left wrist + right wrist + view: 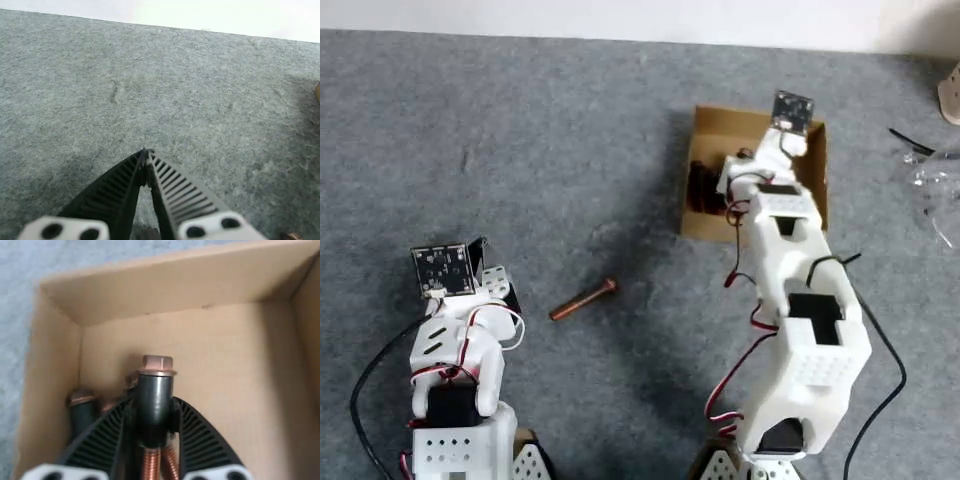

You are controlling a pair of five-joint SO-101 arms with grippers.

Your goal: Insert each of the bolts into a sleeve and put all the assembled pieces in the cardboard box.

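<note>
A sleeved bolt (155,390) is clamped by its sleeve between the fingers of the right gripper (152,412), inside the cardboard box (165,285) and just beside another sleeved piece (82,410). The left gripper (146,156) is pressed closed on nothing over the carpet (100,75), and a bare bolt (583,300) lies between the arms. On release, the held piece could be knocked against its neighbour and its bolt jolted out of the sleeve.

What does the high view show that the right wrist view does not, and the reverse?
High view: a loose bolt on the grey carpet, with the left arm beside it. Right wrist view: the right gripper shut on a sleeved bolt, its copper head showing. Both: the cardboard box with dark sleeved pieces inside.
</note>
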